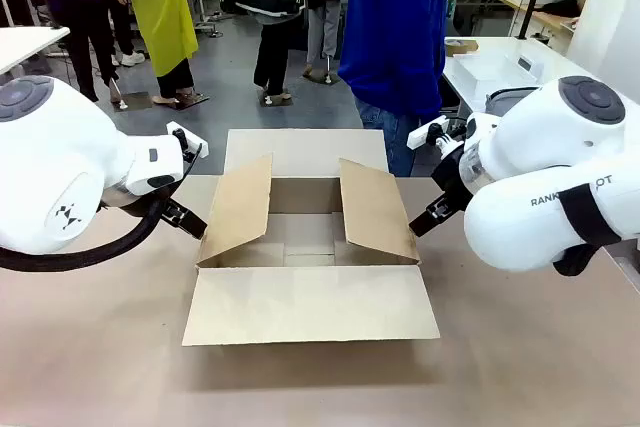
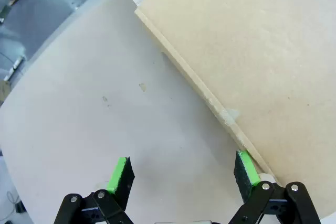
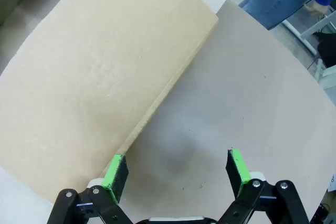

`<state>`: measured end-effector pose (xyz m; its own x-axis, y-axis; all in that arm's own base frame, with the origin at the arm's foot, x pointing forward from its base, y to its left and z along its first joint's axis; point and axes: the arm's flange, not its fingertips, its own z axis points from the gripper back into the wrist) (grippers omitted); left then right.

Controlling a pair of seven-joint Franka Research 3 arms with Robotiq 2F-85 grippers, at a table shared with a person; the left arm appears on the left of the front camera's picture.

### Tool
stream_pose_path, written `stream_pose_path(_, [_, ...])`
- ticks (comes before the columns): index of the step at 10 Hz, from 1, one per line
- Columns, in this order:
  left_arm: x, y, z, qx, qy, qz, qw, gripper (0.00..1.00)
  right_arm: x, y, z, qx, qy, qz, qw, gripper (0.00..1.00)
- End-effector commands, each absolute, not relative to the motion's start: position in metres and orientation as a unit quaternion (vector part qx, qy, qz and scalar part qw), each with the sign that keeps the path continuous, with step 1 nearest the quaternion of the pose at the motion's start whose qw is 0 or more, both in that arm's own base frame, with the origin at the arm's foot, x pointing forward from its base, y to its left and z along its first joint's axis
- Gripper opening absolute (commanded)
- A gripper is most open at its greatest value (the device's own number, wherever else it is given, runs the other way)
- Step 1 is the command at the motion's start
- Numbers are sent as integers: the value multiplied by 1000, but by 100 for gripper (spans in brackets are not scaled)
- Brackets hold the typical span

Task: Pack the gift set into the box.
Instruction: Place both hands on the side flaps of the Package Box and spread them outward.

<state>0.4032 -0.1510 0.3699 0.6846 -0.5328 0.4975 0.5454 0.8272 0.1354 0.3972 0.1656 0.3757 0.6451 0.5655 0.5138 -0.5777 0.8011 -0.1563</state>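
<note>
Box (image 1: 310, 247) of plain brown corrugated card sits open mid-desk (image 1: 90, 367), its floor partly hidden by the two tilted side flaps (image 1: 238, 209). Just outside them, over bare desk, the left gripper (image 2: 181, 169) and right gripper (image 3: 176, 166) are each spread wide and empty.

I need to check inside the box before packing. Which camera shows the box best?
The front view: the whole box sits there with all four flaps open and its inside visible. The left wrist view gives the outside of one side flap; the right wrist view, the other flap.
</note>
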Motion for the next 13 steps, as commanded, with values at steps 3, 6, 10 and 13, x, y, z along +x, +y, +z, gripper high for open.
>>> stream_pose_path(3, [403,-151,370,-12,-268,-294,917,100,397,166,376,11,-280,315,907,100])
stream_pose_path(6, [403,-151,370,-12,-268,-294,917,100,397,166,376,11,-280,315,907,100])
stream_pose_path(10, [403,-151,370,-12,-268,-294,917,100,397,166,376,11,-280,315,907,100])
stream_pose_path(13, [403,-151,370,-12,-268,-294,917,100,397,166,376,11,-280,315,907,100])
